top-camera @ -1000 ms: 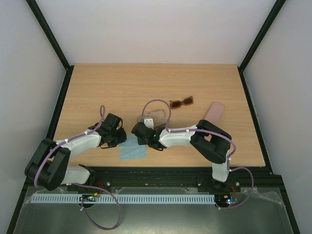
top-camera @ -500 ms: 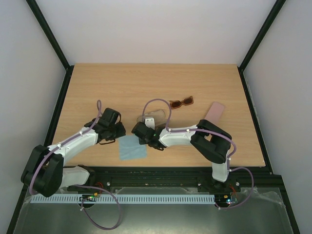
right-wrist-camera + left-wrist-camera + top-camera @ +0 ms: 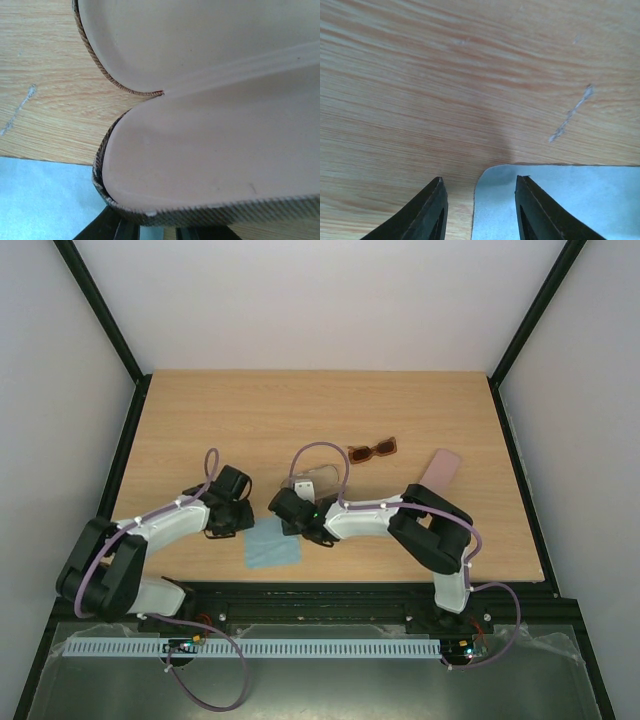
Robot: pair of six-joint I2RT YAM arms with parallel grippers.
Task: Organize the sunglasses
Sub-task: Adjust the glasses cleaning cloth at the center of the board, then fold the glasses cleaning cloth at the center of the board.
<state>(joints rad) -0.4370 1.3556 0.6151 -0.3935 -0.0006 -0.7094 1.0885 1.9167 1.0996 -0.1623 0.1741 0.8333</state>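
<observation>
- Top view: reddish-brown plastic sunglasses [image 3: 372,450] lie uncased mid-way across the wooden desk [image 3: 200,420]; light-blue cloth [image 3: 273,545], near edge. Nothing stowed yet.
- Left wrist: left gripper [image 3: 479,210] released, empty.
- Right wrist: right gripper [image 3: 157,231] grasps open brown woven case [image 3: 200,150].

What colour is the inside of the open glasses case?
Pale beige, with no pattern. The lining of the open case shows best in the right wrist view.

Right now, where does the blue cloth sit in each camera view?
Top external: blue cloth lies low centre, near the front edge of the table.
Left wrist: bottom right, rounded corner at bottom centre.
Right wrist: bottom left corner, beside the open case.
Shared landmark: pale scratch on the wood, seen in both wrist views.
</observation>
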